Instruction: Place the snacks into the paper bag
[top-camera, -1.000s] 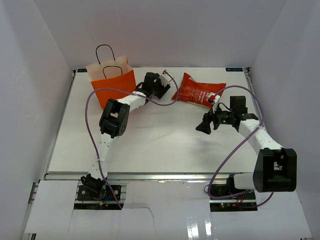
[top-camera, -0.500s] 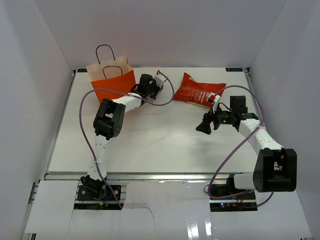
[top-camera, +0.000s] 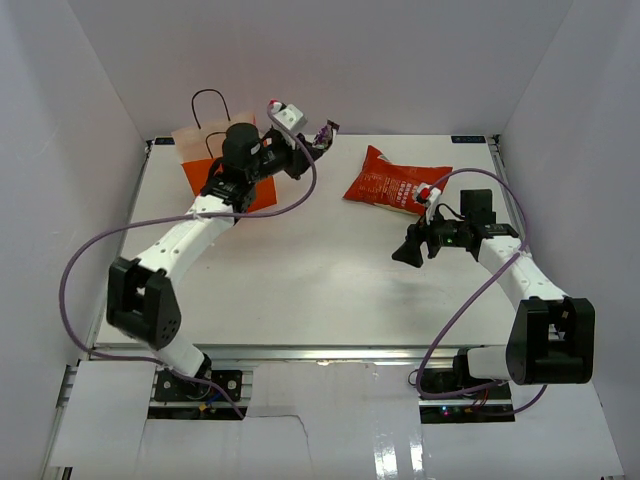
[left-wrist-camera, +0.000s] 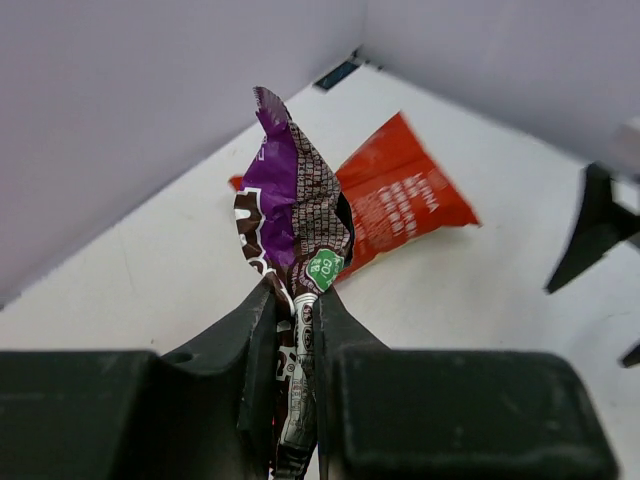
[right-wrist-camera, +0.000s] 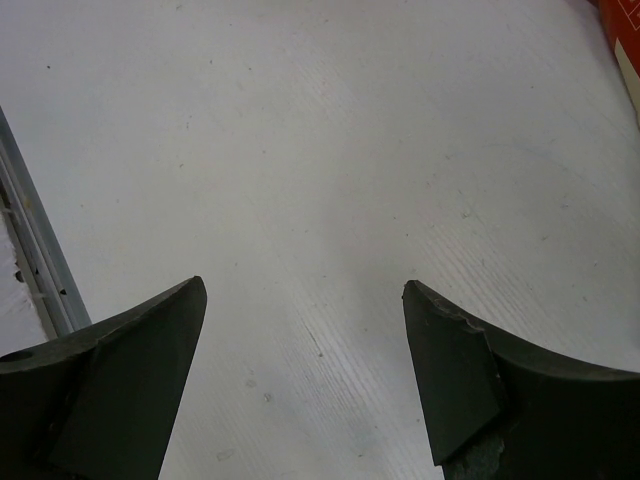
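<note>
Left tool (left-wrist-camera: 295, 303) grips purple packet (left-wrist-camera: 290, 200), clear only wrist-side.

Plain white table (top-camera: 320, 285), a bit scuffed and speckled up close. A red chip bag (top-camera: 395, 185) lies flat on it at about 1 o'clock, and an orange paper bag (top-camera: 197, 172) stands upright around 11 o'clock, well apart from it.

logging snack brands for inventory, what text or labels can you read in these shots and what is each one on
Nothing reads cleanly.
dark purple packet: white lettering and a round green badge, too crumpled and small to read.
red chip bag: rows of white print, too blurred to read in any view.
No other text shows.
</note>
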